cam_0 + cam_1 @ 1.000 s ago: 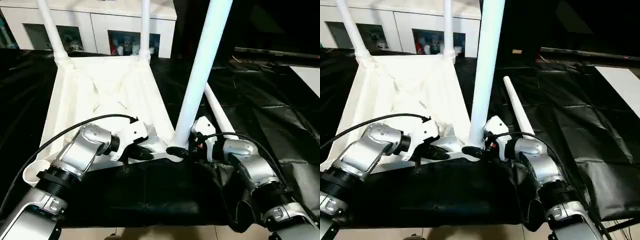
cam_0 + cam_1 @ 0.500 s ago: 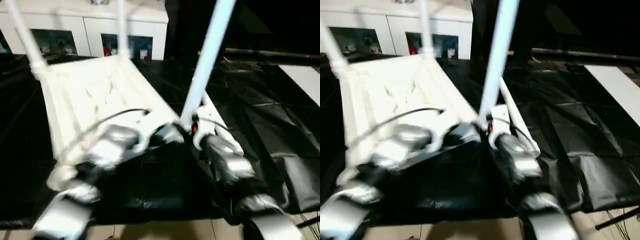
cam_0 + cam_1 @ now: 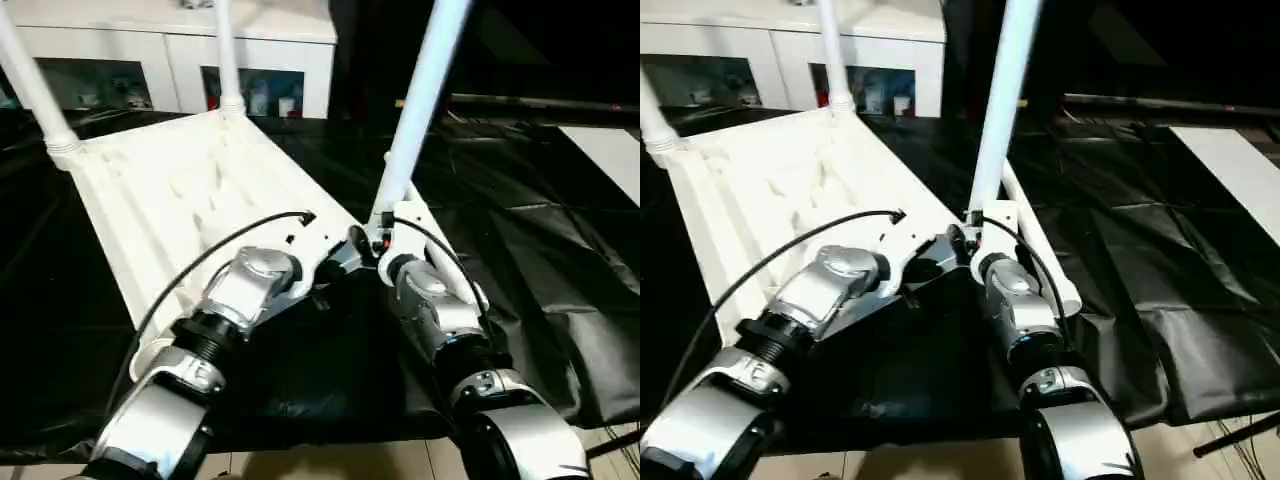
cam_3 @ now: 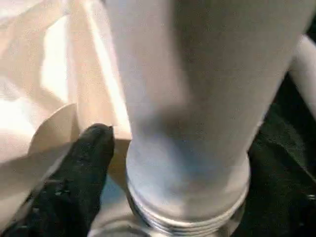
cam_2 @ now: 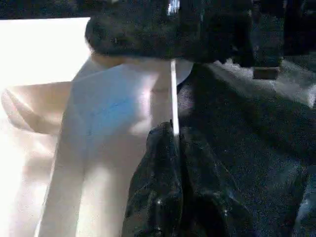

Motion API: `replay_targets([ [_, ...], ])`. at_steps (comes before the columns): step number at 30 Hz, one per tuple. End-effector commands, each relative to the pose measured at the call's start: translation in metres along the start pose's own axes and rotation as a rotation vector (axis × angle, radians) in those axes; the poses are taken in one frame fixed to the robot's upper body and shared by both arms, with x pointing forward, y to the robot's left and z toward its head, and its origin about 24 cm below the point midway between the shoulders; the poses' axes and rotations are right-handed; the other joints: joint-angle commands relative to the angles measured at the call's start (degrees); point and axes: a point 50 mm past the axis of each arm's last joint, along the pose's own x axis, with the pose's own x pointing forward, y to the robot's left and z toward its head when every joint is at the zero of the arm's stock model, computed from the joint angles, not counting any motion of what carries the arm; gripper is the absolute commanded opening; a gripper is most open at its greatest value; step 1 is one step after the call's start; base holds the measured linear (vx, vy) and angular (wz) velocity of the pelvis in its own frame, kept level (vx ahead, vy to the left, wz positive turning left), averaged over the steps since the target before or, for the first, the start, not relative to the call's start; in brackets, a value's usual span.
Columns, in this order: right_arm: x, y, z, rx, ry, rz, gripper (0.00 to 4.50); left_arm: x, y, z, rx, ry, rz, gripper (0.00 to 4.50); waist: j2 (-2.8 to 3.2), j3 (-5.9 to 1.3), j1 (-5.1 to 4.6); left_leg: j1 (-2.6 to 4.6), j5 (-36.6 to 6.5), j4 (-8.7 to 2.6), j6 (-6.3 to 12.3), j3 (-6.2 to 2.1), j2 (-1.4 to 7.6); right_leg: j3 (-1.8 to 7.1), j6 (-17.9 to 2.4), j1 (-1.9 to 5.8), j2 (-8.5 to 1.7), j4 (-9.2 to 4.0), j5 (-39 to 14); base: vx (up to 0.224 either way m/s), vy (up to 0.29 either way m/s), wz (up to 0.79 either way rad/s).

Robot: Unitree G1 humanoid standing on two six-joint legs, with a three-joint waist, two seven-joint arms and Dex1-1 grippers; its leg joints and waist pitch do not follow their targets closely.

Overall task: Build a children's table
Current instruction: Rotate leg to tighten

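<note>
In the left eye view the tabletop (image 3: 190, 190) is seen lying upside down on the black-draped work table (image 3: 520, 240), ribbed underside upward; two far legs (image 3: 225, 60) are stood in their corner sockets, and a third leg (image 3: 415, 110) is stood in the near right socket, just ahead of both forearms; the left gripper (image 3: 335, 268) is closed on the near edge of the top, beside that socket, and the right gripper (image 3: 375, 245) is placed at the foot of the third leg.

In the right eye view a fourth leg (image 3: 1035, 250) is seen lying loose on the black cloth, just beyond the right forearm and partly hidden by it; a white cabinet (image 3: 790, 60) is stood behind.

In the left wrist view the black fingers (image 5: 163, 187) are shown closed on the thin white edge of the top, which runs between them.

In the right wrist view the threaded collar (image 4: 185, 217) of the third leg is seen close up at its socket; one black finger (image 4: 81, 163) is held beside the leg, not against it, so the jaws are judged spread and the leg unheld.

The step in hand is judged to be the seating of the third leg; it would be done well if the top were kept pinned by the left gripper, the leg were gripped low near the collar, kept upright, and turned until the thread is fully taken up; a tilted start could cross the thread.
</note>
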Motion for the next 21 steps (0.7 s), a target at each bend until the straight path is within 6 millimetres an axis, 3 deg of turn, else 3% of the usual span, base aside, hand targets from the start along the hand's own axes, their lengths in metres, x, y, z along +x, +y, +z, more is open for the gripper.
replay_targets([
  [1, -0.005, 0.002, 0.000, -0.071, 0.003, 0.135, 3.89, -0.004, -0.004, -0.014, 0.018, 0.046, -0.068, 0.00, 0.42, -3.66, 0.44, -0.29, -10.93, -3.42, 1.42, 0.11, 0.92, 2.33, -10.15, 3.17, -3.10, -4.01, -8.82, 0.000, 0.000, 0.00],
  [2, -0.006, 0.001, 0.001, -0.082, 0.001, 0.154, 3.89, -0.005, -0.003, -0.015, 0.020, 0.047, -0.073, 0.00, 0.42, -3.69, 0.43, -0.33, -10.43, -3.35, 1.67, 0.17, 0.88, 2.36, -10.52, 3.22, -3.06, -3.93, -7.96, 0.000, 0.000, 0.00],
  [3, -0.017, -0.007, 0.008, -0.166, -0.015, 0.291, 3.89, -0.017, -0.003, -0.021, 0.047, 0.057, -0.151, 0.00, -0.21, -3.71, 0.43, -0.37, -9.44, -3.27, 2.22, 0.26, 0.85, 2.30, -11.06, 3.39, -2.93, -3.84, -6.56, 0.000, 0.000, 0.00],
  [4, -0.022, -0.010, 0.010, -0.203, -0.012, 0.343, 3.89, -0.023, -0.004, -0.024, 0.071, 0.051, -0.195, 0.00, 0.17, -3.71, 0.86, -0.32, -8.54, -3.19, 2.84, 0.18, 1.03, 2.34, -11.17, 3.43, -3.11, -3.53, -5.26, 0.000, 0.000, 0.00],
  [5, -0.026, -0.012, 0.012, -0.239, -0.007, 0.392, 3.89, -0.028, -0.004, -0.026, 0.077, 0.051, -0.233, 0.00, -0.12, -3.62, 0.71, -0.46, -8.33, -3.26, 3.15, 0.15, 1.07, 2.34, -11.26, 3.47, -3.10, -3.53, -4.96, 0.000, 0.000, 0.00],
  [8, -0.029, -0.013, 0.013, -0.264, -0.002, 0.421, 3.89, -0.031, -0.004, -0.027, 0.081, 0.051, -0.257, 0.00, 0.20, -3.63, 0.65, -0.01, -8.35, -3.14, 3.40, 0.41, 1.10, 2.43, -12.65, 3.04, -3.08, -3.42, -4.55, 0.000, 0.000, 0.00],
  [9, -0.041, -0.019, 0.019, -0.348, 0.015, 0.553, 3.89, -0.046, -0.005, -0.034, 0.100, 0.064, -0.357, 0.00, 0.08, -3.61, 0.88, 0.06, -8.70, -3.17, 3.29, 0.33, 1.18, 2.34, -13.00, 3.15, -3.05, -3.37, -4.75, 0.000, 0.000, 0.00],
  [17, -0.055, -0.023, 0.020, -0.418, 0.088, 0.712, 3.89, -0.060, -0.008, -0.036, 0.123, 0.058, -0.440, 0.00, 0.17, -3.49, 1.69, 0.15, -9.13, -3.20, 2.85, 0.36, 1.20, 2.44, -12.93, 3.09, -3.06, -3.19, -5.26, 0.000, 0.000, 0.00],
  [21, -0.056, -0.024, 0.019, -0.415, 0.097, 0.721, 3.55, -0.061, -0.007, -0.036, 0.125, 0.062, -0.445, 0.00, 0.02, -3.59, 1.82, 0.06, -8.73, -3.10, 2.44, 0.36, 1.08, 2.44, -12.74, 3.17, -3.13, -3.14, -5.50, 0.000, 0.000, 0.00],
])
